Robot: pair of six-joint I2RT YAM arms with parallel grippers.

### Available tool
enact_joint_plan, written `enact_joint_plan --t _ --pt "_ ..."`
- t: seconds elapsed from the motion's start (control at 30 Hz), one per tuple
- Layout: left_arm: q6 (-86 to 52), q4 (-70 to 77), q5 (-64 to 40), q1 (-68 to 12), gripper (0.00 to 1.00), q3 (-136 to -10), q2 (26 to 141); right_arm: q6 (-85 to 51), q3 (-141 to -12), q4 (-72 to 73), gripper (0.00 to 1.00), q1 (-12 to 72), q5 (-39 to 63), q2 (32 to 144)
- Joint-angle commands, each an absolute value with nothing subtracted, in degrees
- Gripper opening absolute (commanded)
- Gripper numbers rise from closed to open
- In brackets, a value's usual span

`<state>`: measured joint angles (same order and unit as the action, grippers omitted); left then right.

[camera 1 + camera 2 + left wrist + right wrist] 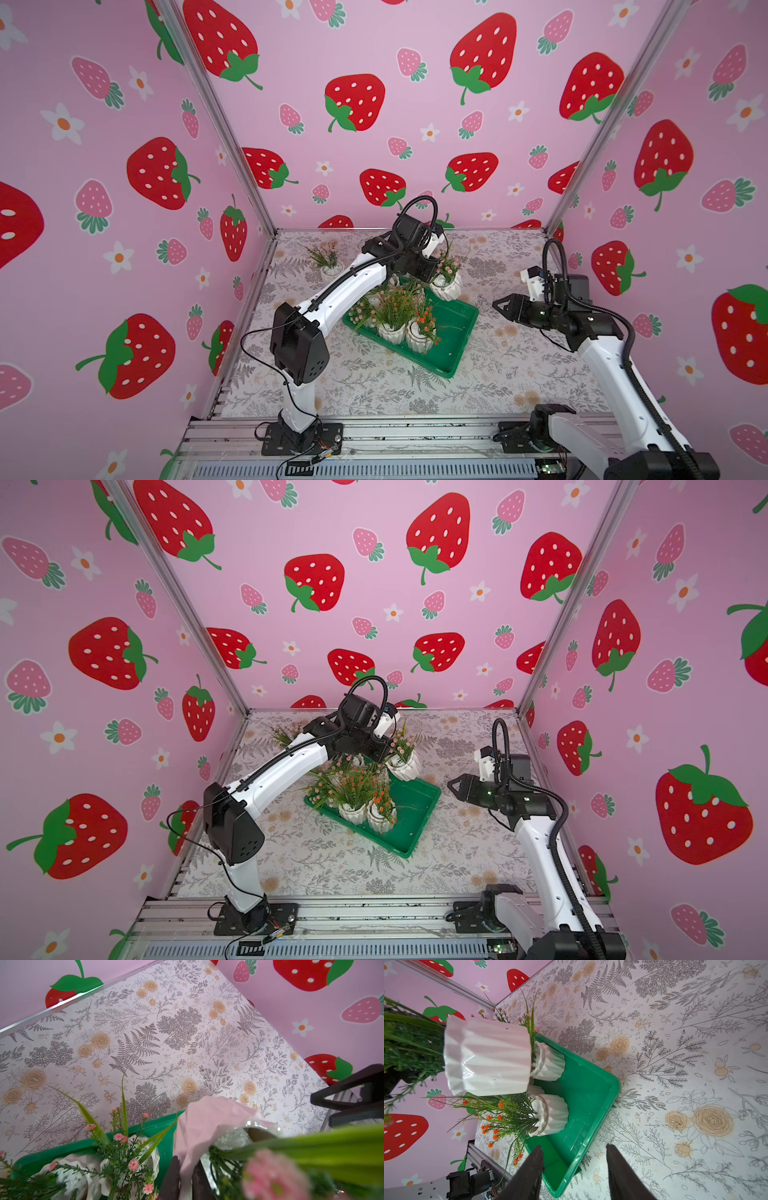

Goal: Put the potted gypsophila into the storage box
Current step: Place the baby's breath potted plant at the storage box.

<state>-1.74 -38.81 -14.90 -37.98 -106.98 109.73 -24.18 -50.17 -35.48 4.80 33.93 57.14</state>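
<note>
**Left jaws gripped a tilted pot (446,289) at the box's (453,370) far corner; right jaws stood apart, empty, off to the box's right.**
In both top views, sprigs and the left arm (353,282) hid part of the box's far end. The held pot leaned, sprigs up and toward the back wall. The box's long axis lay skewed on the tabletop (519,365). Another pot (330,270) stood upright far left.

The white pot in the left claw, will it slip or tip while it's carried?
Probably slippery: the pot looks glossy. It may tip, since the left claw pinches only its rim. Its sprigs look thin and floppy.
</note>
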Motion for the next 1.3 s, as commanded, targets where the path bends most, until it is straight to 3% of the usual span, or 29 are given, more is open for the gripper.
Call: enact_joint_plan --t 0.0,1.27 --pt "0.00 -39.40 -14.38 -38.71 0.00 -111.49 111.07 -23.38 -49.86 -36.97 0.51 4.15 34.03 56.83" --pt "6.15 -46.15 -9.55 -40.34 0.00 -111.62 120.27 -23.07 -48.65 -33.14 0.51 3.18 37.33 59.18"
